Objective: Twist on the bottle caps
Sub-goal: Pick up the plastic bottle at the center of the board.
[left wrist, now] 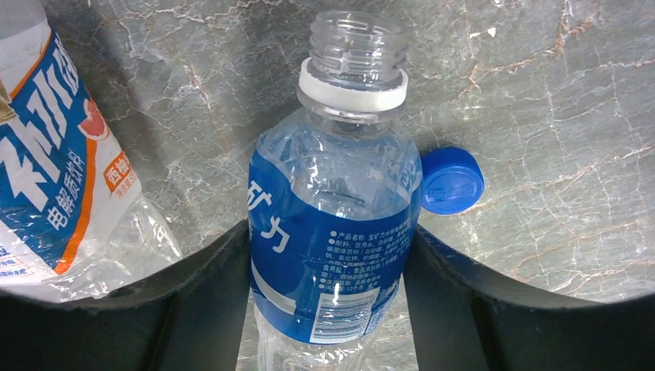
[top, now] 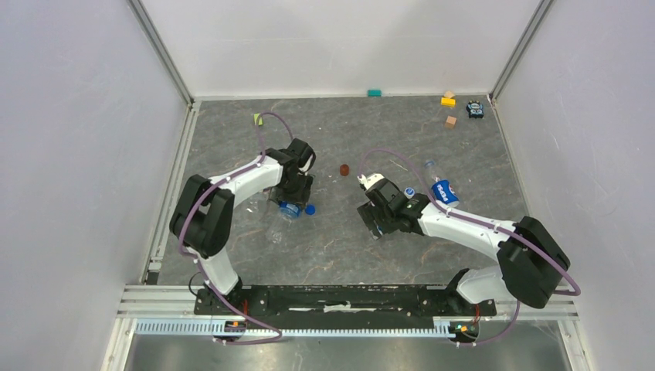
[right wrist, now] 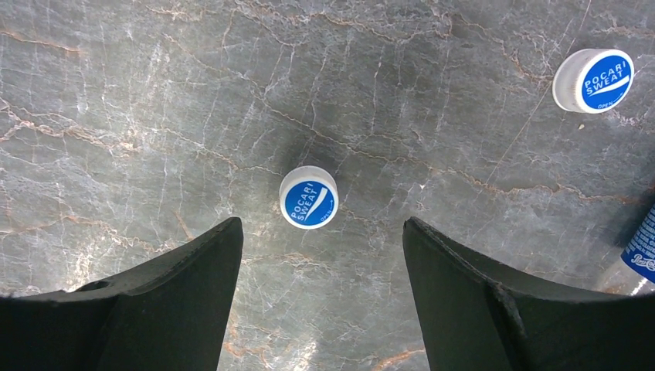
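Left pincer (left wrist: 327, 236) clamps the uncapped bottle (left wrist: 332, 193), blue cap (left wrist: 452, 180) just right of it. Right pincer (right wrist: 323, 232) gapes empty over a white cap (right wrist: 309, 197); next, I reckon, drop and pinch.

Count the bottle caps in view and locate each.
3. The solid blue cap lies beside the bottle in the left gripper. Two white-and-blue caps lie near the right gripper: one below it, one aside. Others may be hidden.

Before me, on the grey marbled tabletop (top: 332, 247): one dark red-brown disc (top: 344, 170), mid-table; one yellow-green scrap (top: 257, 119), far left; one teal block (top: 374, 93) at the back edge; yellow block (top: 448, 100), tan block (top: 450, 121), dark blue toy (top: 475, 110), grouped far right
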`<state>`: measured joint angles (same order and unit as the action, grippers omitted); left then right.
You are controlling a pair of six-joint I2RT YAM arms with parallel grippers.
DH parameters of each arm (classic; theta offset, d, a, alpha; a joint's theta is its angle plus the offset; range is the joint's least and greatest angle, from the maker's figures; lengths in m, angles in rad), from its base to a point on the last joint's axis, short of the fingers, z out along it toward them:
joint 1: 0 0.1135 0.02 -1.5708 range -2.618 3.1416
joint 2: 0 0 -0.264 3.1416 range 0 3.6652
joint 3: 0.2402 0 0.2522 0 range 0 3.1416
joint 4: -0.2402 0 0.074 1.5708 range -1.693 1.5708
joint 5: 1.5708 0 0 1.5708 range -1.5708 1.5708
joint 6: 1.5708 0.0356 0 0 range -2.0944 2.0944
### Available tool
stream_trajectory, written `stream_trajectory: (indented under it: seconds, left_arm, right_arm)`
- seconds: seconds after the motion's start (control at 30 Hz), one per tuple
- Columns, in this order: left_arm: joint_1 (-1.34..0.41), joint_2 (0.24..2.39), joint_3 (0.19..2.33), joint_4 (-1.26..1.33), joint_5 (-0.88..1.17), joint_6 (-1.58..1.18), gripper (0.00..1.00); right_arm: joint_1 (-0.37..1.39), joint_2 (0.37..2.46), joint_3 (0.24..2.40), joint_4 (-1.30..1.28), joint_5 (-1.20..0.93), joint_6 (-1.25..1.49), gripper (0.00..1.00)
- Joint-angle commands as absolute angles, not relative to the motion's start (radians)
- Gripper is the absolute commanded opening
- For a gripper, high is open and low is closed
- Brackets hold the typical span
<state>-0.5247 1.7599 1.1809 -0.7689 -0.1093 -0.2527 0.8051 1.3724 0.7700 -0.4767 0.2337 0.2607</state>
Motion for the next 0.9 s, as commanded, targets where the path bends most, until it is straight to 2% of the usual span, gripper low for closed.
stream_trajectory:
  seconds: [0.0, 0.13, 0.37, 0.57, 0.63, 0.7, 0.87]
  left_arm:
    - [-0.532, 1.711, 1.201, -0.749, -0.124, -0.233, 0.65]
    - [-0.534, 1.598, 1.166, -0.711, -0.112, -0.226, 0.54]
    - [-0.534, 1.269, 1.030, -0.528, -0.025, -0.192, 0.45]
    - [-0.534, 0.963, 0.875, -0.345, 0.024, -0.144, 0.43]
    - [-0.534, 0.870, 0.829, -0.295, 0.051, -0.133, 0.39]
    - [-0.534, 0.800, 0.786, -0.262, 0.081, -0.117, 0.37]
    - [-0.534, 0.676, 0.714, -0.221, 0.107, -0.066, 0.36]
  right_arm:
    - [0.812, 1.345, 0.761, -0.443, 0.244, 0.258, 0.82]
    - [0.811, 1.330, 0.761, -0.436, 0.244, 0.259, 0.82]
    - [0.811, 1.290, 0.763, -0.422, 0.243, 0.255, 0.82]
    - [0.811, 1.266, 0.765, -0.420, 0.247, 0.249, 0.82]
    - [0.811, 1.269, 0.766, -0.424, 0.251, 0.247, 0.82]
    - [0.776, 1.278, 0.771, -0.434, 0.259, 0.246, 0.81]
    - [0.811, 1.295, 0.783, -0.450, 0.264, 0.242, 0.77]
